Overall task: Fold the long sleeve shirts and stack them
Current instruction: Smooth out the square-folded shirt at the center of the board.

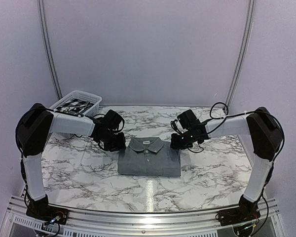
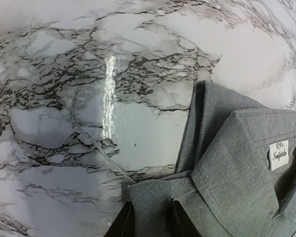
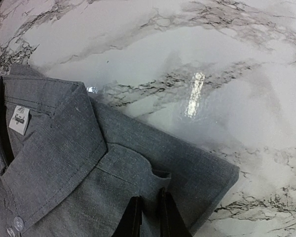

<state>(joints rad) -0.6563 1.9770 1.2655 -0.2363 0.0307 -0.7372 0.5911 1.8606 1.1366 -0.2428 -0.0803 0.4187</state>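
Marble table (image 1: pixel 79 168) carries a folded grey shirt (image 1: pixel 149 160); one shoulder sits inside the left claw (image 2: pixel 151 206), grip unclear; the right claw (image 3: pixel 150 200) pinches the other shoulder.

Shirt (image 1: pixel 149 157): we see plain mid-grey, with buttons to match.
Neck label (image 2: pixel 278 155): white, with dark lettering.
Bench (image 1: pixel 79 168): we read it as white marble, veined dark grey.
Basket (image 1: pixel 84 92): white; its contents look black and white to us.
Arms (image 1: pixel 71 124): white shells, black joints.
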